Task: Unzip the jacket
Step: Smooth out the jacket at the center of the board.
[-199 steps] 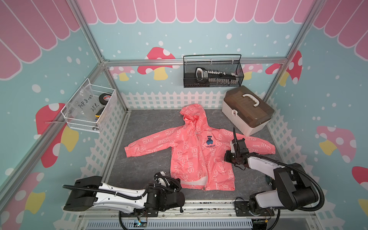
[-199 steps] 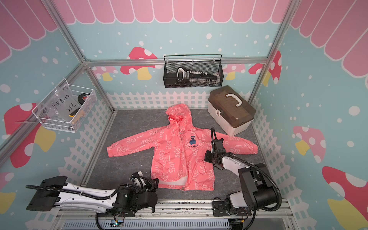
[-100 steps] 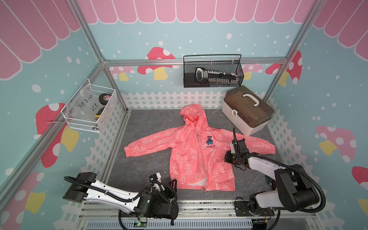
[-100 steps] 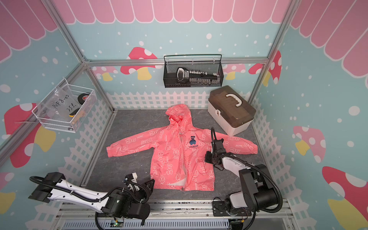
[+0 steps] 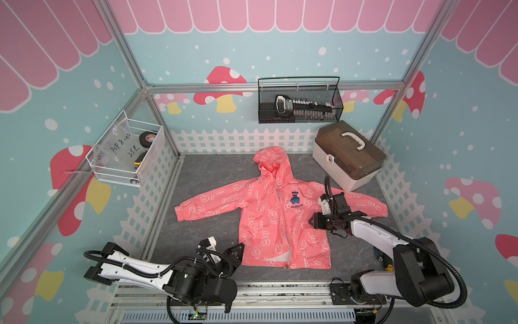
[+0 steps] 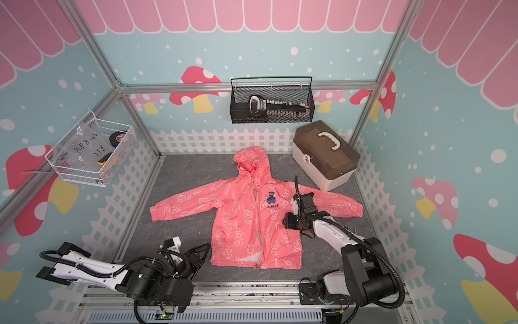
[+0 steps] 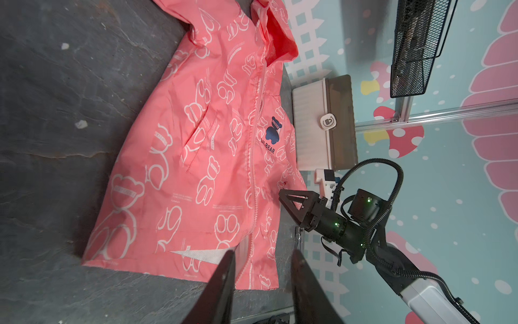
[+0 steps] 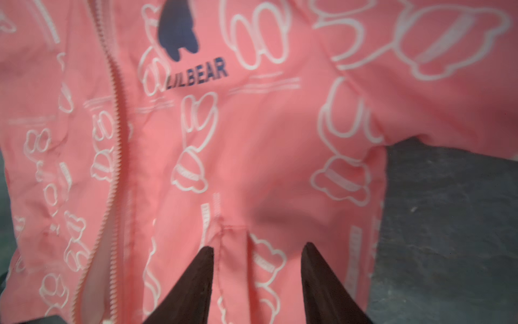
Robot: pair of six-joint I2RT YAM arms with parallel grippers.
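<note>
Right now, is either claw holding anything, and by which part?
Nothing is held. The left claw stands open by the hem of the jacket; the right claw is open over its front, no cloth between its tips.

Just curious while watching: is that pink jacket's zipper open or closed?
Open at least near the hem: the front edges of the jacket part there, showing white lining. Higher up they lie together; cannot tell.
</note>
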